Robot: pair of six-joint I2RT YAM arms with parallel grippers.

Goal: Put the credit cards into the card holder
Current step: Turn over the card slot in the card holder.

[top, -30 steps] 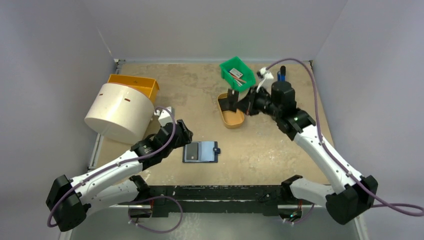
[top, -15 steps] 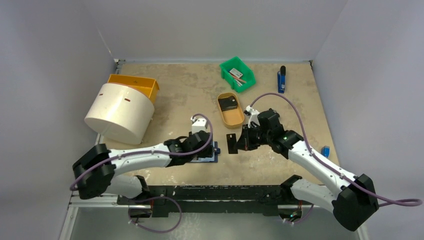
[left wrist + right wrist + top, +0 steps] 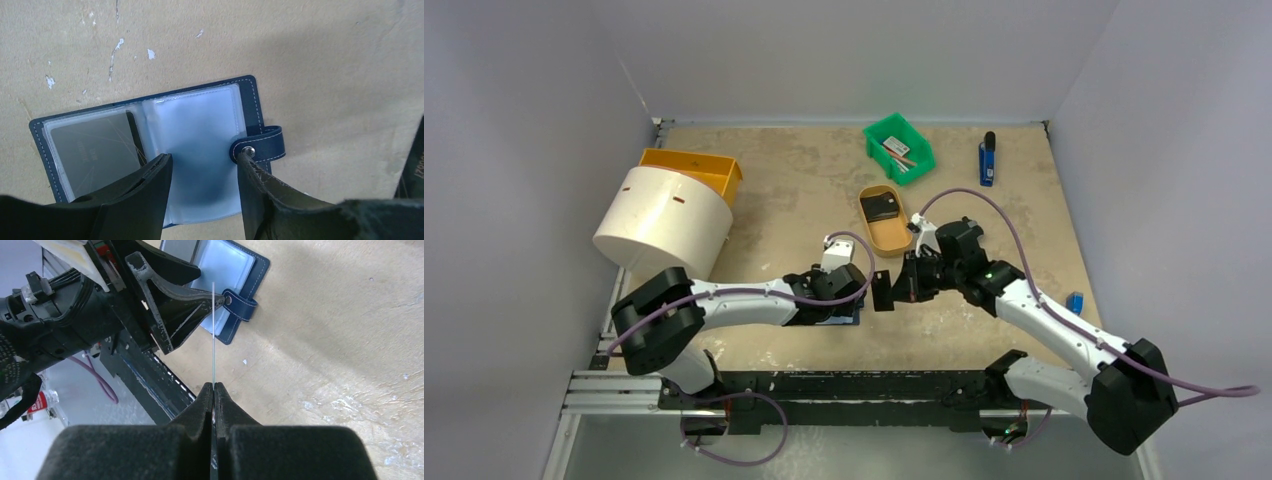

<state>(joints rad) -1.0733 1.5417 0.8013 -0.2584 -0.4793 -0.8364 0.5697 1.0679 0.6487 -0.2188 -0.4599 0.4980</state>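
Right hand [image 3: 214,388] with card [image 3: 882,291], nearer card holder [image 3: 200,125]

The card holder [image 3: 200,150] is a small navy folding wallet with pale stitching. It's lying wide open and flat on the tan surface, near the front, with its clear pale-blue sleeves facing up. Its snap tab [image 3: 260,145] sticks out past the right edge, metal stud showing. One dark grey card [image 3: 95,155] sits in the left sleeve. A black card [image 3: 882,291] is just beside the holder's tab side, pinched at one end by the right gripper [image 3: 214,390], edge-on to the wrist camera. Another dark card [image 3: 883,207] lies flat in the tan oval tray [image 3: 894,245] farther back.
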